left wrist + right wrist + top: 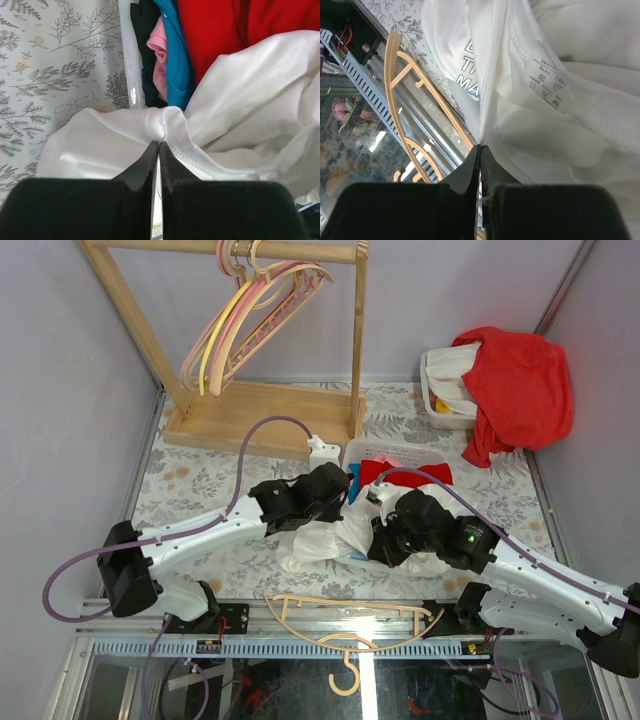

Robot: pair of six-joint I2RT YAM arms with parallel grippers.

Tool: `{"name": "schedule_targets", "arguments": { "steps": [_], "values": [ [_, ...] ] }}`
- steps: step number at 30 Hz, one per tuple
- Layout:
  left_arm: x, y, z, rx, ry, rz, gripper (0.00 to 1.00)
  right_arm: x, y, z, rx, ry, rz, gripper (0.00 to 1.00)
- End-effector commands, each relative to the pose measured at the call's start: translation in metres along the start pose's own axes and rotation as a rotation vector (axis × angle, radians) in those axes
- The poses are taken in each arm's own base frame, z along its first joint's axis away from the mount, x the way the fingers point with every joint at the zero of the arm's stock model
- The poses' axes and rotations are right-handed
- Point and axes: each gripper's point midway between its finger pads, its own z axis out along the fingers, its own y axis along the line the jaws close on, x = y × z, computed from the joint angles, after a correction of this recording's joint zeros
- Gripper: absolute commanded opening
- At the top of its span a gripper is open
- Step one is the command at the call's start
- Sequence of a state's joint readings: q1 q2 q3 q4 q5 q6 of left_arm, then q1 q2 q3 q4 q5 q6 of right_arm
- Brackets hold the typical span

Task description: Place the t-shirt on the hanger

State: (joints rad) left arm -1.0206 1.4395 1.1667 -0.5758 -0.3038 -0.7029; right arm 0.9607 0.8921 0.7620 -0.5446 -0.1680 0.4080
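The white t-shirt (335, 538) hangs bunched between my two grippers above the table's middle. My left gripper (318, 502) is shut on a gathered fold of the t-shirt (165, 125), near a stitched hem. My right gripper (385, 540) is shut on a thin edge of the t-shirt (545, 125); its care label and bluish print show in the right wrist view. The peach-beige hanger (345, 618) lies flat at the table's near edge, hook toward the front. It also shows in the right wrist view (402, 100), below and left of the shirt.
A clear bin (385, 452) of red, blue and pink clothes sits just behind the shirt. A white basket (440, 405) with a big red garment (520, 385) stands at the back right. A wooden rack (250, 420) with pink and yellow hangers (250, 320) stands at the back left.
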Motion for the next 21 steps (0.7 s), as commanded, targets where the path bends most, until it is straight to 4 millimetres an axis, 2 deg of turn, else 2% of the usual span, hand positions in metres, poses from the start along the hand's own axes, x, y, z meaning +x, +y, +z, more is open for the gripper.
{"name": "schedule_targets", "arguments": {
  "steps": [1, 3, 5, 9, 14, 17, 21],
  "values": [
    [-0.030, 0.004, -0.026, -0.022, -0.099, -0.007, 0.00, -0.021, 0.011, -0.008, -0.032, -0.061, -0.020, 0.00],
    [-0.035, 0.003, -0.033, -0.015, -0.114, -0.011, 0.00, -0.026, 0.013, -0.009, -0.034, -0.068, -0.021, 0.00],
    [-0.039, 0.001, -0.039, 0.001, -0.129, -0.021, 0.00, -0.031, 0.014, -0.009, -0.032, -0.073, -0.023, 0.04],
    [-0.041, 0.001, -0.045, 0.014, -0.140, -0.025, 0.00, -0.048, 0.017, -0.017, -0.021, -0.106, -0.047, 0.45],
    [-0.037, 0.003, -0.047, 0.018, -0.147, -0.031, 0.00, -0.090, 0.015, -0.041, 0.060, -0.222, -0.097, 0.71],
    [-0.035, 0.004, -0.050, 0.024, -0.153, -0.035, 0.00, -0.111, 0.010, -0.051, 0.119, -0.280, -0.118, 0.80],
    [-0.036, 0.004, -0.053, 0.030, -0.159, -0.035, 0.00, -0.125, 0.009, -0.045, 0.149, -0.277, -0.141, 0.86]
  ]
}}
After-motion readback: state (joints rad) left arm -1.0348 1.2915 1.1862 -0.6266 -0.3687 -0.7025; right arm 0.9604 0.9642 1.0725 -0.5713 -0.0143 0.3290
